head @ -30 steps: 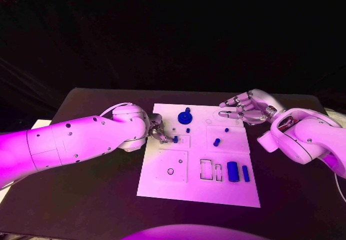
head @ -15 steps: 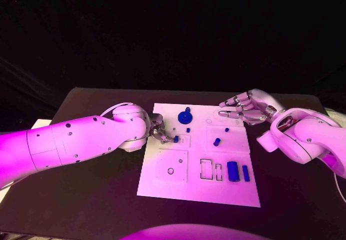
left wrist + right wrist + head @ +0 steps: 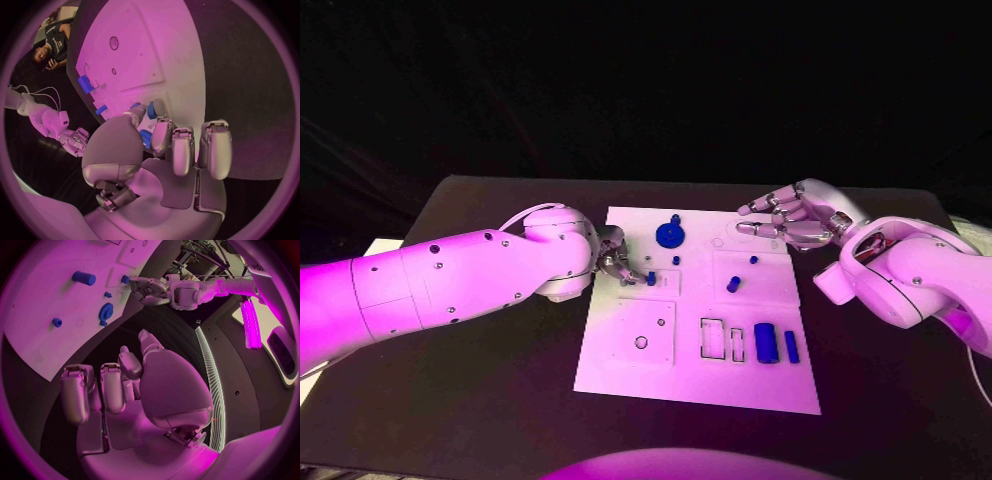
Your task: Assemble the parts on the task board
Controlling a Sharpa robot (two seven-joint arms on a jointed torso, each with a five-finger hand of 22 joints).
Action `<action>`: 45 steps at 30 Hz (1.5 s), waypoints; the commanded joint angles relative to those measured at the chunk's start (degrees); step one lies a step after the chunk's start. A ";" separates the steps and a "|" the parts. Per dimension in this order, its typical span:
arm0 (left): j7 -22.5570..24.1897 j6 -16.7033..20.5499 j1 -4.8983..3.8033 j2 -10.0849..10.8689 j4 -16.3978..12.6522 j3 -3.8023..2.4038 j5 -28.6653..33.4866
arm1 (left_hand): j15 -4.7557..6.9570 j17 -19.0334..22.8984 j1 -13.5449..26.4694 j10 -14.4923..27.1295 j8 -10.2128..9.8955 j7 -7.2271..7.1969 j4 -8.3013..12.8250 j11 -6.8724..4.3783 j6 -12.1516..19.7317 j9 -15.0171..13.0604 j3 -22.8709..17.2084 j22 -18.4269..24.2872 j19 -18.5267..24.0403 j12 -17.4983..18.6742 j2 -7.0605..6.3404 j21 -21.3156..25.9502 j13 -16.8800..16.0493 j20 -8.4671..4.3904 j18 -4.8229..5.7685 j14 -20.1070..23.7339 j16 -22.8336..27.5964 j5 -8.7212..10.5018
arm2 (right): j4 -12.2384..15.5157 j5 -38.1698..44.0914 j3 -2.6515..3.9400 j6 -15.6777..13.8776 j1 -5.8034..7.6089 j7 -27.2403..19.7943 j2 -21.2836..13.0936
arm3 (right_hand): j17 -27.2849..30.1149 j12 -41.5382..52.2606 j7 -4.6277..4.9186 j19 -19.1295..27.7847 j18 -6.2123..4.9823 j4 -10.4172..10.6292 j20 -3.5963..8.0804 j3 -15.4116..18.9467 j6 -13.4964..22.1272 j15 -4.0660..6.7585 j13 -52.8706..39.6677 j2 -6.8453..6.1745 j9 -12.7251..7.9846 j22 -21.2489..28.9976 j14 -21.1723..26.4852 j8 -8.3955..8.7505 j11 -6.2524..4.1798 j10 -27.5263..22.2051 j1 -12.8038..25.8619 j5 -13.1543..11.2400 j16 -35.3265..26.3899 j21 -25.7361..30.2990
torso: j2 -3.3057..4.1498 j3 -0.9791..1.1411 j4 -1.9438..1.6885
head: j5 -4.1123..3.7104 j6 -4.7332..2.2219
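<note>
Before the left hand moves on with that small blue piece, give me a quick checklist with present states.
1. Left hand over the white board's left edge: ok.
2. Small blue piece pinched at its fingertips: ok.
3. Piece seated in the board: cannot tell.
4. Right hand open, holding nothing: ok.
5. Right hand apart from the blue disc: ok.
6. Big blue cylinder lies apart from both hands: ok.
</note>
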State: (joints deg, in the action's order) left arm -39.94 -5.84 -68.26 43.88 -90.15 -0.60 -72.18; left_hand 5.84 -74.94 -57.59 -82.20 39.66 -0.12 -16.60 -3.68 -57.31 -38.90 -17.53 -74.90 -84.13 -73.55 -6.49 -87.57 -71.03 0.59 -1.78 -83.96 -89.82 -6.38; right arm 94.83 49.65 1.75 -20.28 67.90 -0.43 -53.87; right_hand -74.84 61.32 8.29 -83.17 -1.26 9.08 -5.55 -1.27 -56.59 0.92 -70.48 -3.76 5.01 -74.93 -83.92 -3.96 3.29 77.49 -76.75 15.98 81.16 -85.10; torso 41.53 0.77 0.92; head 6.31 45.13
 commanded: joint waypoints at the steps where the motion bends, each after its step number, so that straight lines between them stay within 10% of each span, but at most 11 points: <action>1: -3.04 -1.21 -0.07 0.00 -0.10 -0.08 0.22 | 0.44 -15.06 -0.41 -0.25 0.15 -0.01 0.25 0.00 -0.24 0.02 0.10 -13.27 -4.64 -0.20 0.20 -0.11 -0.08 -0.35 1.10 -6.04 -0.18 -0.16 | -0.01 0.08 0.00 0.78 -0.08 -0.36 0.08 | 0.07 -0.23 -0.06 0.40 -1.16 -0.07 0.12 0.34 -0.12 0.03 0.03 0.01 0.06 -5.80 -2.77 -0.08 -0.10 -0.34 0.35 0.31 -0.28 0.33 | -0.01 -0.03 0.01 | -0.06 0.17; 45: -2.86 1.24 -0.51 1.52 -1.21 -1.42 1.53 | 0.42 -15.06 2.44 -0.20 0.18 0.03 -0.05 0.04 -0.37 0.33 3.10 -13.11 -4.53 0.08 0.19 0.15 0.17 -0.36 1.03 -6.04 -0.18 -0.13 | -0.48 -0.07 0.00 1.00 -0.40 -0.43 0.47 | 0.05 -0.17 -0.07 0.40 -1.16 -0.03 0.12 0.39 -0.14 0.04 0.02 0.07 0.08 -5.80 -2.78 -0.09 -0.10 -0.31 0.37 0.38 -0.30 0.34 | -0.01 0.03 0.02 | 0.20 -0.15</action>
State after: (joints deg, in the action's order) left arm -40.04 -5.17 -68.68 45.48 -91.40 -1.97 -70.97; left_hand 5.84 -74.92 -55.24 -82.20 39.66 -0.12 -16.76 -3.68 -57.31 -38.64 -14.68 -74.90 -84.13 -73.55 -6.57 -87.57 -70.91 0.60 -1.78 -83.96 -89.82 -6.38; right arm 94.33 49.45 1.74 -20.11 67.55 -0.46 -53.46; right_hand -74.84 61.32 8.29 -83.17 -1.26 9.08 -5.55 -1.28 -56.59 0.92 -70.48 -3.76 5.00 -74.91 -83.92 -3.96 3.29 77.49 -76.75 15.97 81.16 -85.10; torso 41.52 0.79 0.92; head 6.56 45.00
